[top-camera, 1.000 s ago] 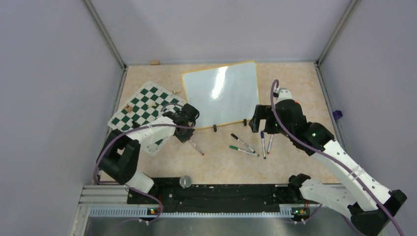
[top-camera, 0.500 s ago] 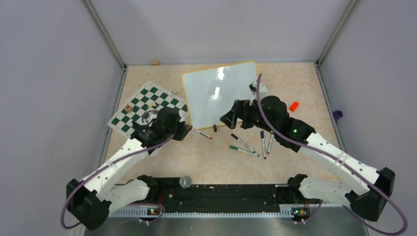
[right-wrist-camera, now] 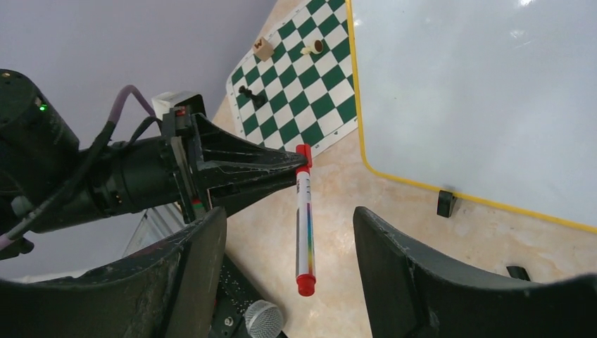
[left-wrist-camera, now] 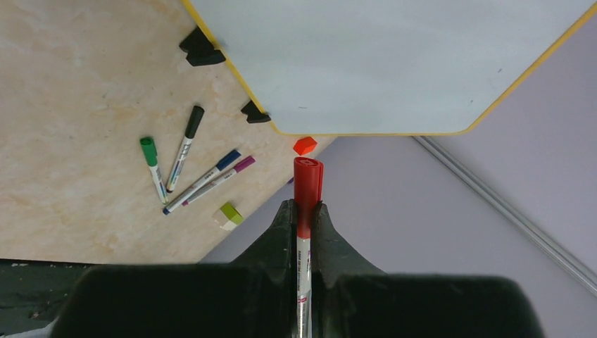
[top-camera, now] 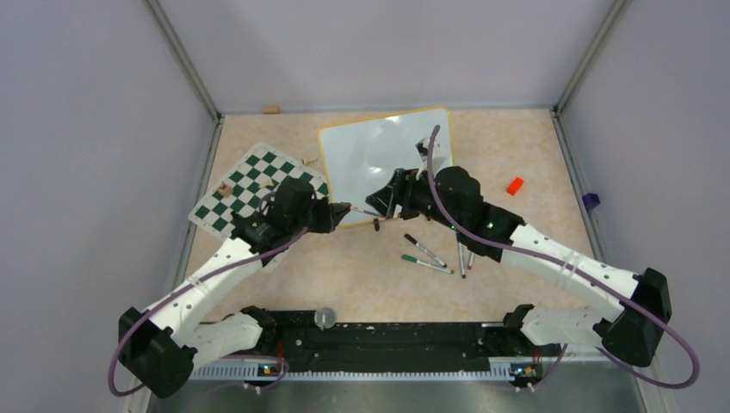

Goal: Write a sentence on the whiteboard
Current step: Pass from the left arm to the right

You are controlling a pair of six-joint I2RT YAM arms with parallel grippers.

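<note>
The whiteboard (top-camera: 387,163) lies flat at the back middle, glossy white with a yellow frame and two black clips (top-camera: 376,225) on its near edge. It also shows in the left wrist view (left-wrist-camera: 380,63) and the right wrist view (right-wrist-camera: 479,91). My left gripper (top-camera: 334,212) (left-wrist-camera: 304,208) is shut on a red marker (top-camera: 361,212) (left-wrist-camera: 308,176) near its cap end, held above the table. My right gripper (top-camera: 387,200) (right-wrist-camera: 290,232) is open, its fingers (right-wrist-camera: 394,267) on either side of the marker's body (right-wrist-camera: 304,225) without touching it.
The green-and-white chess mat (top-camera: 258,185) with a few pieces lies at the left. Several loose markers (top-camera: 426,258) lie on the table in front of the board. A small red block (top-camera: 515,185) sits at the right and a green-white eraser (left-wrist-camera: 229,215) near the markers.
My left gripper picked the red marker off the table and carried it up and right. My right gripper swung left across the board's near edge and now straddles the marker.
</note>
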